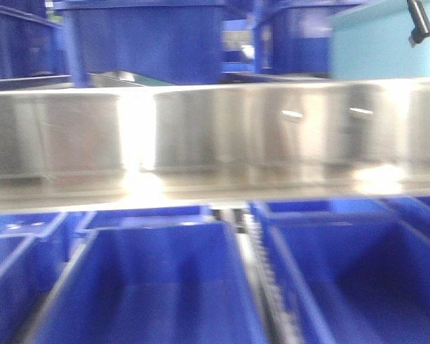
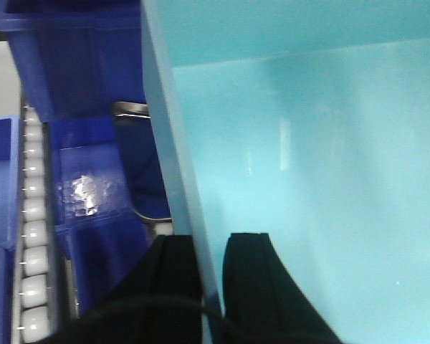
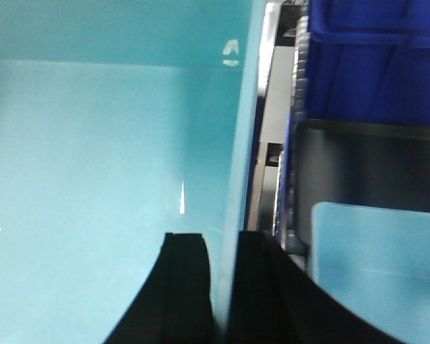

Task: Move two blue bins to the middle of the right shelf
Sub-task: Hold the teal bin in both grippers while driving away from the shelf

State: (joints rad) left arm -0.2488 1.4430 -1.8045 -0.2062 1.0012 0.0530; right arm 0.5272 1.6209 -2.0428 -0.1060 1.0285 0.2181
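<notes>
Plastic in the pale blue bin looks stiff, slick and light; left gripper and right gripper each pinch an opposite side wall.

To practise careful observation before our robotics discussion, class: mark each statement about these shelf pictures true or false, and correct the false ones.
1. The left gripper is shut on a wall of the light blue bin. True.
2. The right gripper is open and holds nothing. False: it is shut on a wall of the light blue bin.
3. In the front view, dark blue bins sit below the metal shelf rail. True.
4. The shelf rail is wooden. False: it is shiny metal.
5. A row of white rollers runs beside dark blue bins in the left wrist view. True.
</notes>
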